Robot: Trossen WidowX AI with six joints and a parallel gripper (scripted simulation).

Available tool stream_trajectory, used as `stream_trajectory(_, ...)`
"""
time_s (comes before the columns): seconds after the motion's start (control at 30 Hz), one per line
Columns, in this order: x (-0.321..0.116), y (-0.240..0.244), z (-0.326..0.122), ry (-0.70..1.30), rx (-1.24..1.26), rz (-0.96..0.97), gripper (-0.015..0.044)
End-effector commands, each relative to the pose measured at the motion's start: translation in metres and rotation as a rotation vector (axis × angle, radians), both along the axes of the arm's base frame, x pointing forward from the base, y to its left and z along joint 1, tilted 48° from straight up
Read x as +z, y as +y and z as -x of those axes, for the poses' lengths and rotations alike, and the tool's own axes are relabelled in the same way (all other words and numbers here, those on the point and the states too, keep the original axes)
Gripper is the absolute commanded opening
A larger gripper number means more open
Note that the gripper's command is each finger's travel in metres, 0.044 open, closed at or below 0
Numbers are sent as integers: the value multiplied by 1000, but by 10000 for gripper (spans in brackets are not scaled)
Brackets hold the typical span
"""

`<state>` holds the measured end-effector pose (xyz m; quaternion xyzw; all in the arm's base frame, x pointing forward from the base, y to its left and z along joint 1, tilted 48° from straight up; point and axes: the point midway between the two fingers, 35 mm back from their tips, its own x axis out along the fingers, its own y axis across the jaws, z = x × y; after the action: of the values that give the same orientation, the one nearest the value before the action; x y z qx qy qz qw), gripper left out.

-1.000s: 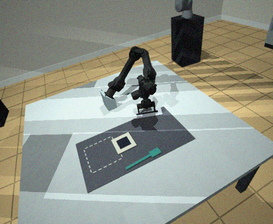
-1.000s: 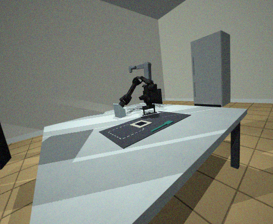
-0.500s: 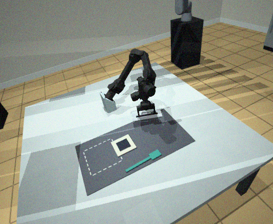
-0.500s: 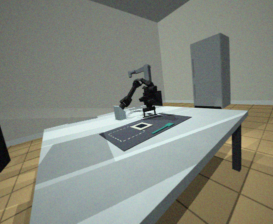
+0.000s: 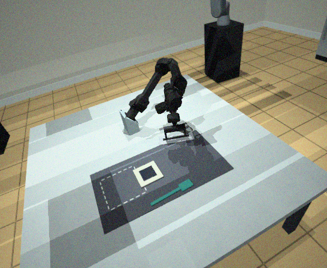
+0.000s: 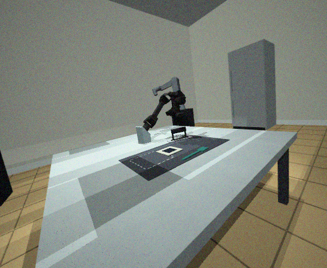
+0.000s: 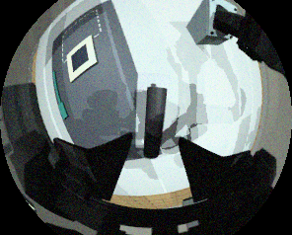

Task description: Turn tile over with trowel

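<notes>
- the gripper stands spread with nothing between its fingers, near the mat's far edge; in the top view that is about one o'clock from the square tile. coming down at the wrong angle, its wide-set fingers could straddle the handle askew and swivel it.
- the green trowel lies flat on the mat at four o'clock from the tile, blade towards two and handle towards eight. so thin a handle may slip or roll in the grip if the fingers close too high; pressing too low, they could jam on the mat.
- the tile lies flat, dark square up, its eight o'clock side overlapping the dashed outline. the blade might merely shove it along if its edge fails to get underneath.
- the outline's middle sits towards eight o'clock, so a flip in another direction could land the tile outside.
- too little lift would let it drop back marked side up; too much could send it skidding.
- the wrist view is grainy and warped, so i can't fairly judge fingertip height; a low sweep might scrape the mat.
</notes>
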<state>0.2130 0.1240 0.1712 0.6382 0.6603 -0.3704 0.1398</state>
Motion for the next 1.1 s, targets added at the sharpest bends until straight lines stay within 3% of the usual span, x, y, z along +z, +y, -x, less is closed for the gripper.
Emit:
stream_trajectory(0.0,4,-4,-2,-8,3,3,300)
stream_trajectory(1.07,-7,14,28,-679,562,115,300)
